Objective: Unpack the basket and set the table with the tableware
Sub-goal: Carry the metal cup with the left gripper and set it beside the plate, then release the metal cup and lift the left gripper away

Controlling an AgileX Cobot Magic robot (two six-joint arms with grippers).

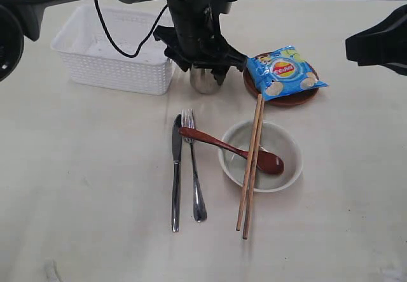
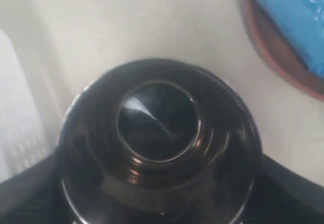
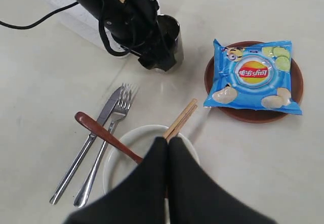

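Observation:
The steel cup stands upright on the table between the white basket and the brown plate. My left gripper comes down over it with a finger on each side, shut on the cup. Knife and fork lie side by side. The red-brown spoon runs from over the fork into the pale bowl. Two chopsticks lie across the bowl. My right gripper is shut and empty, high up to the right of the plate.
A blue crisp bag lies on the plate. Only part of the right arm shows at the exterior view's right edge. A black cable hangs from the left arm over the basket.

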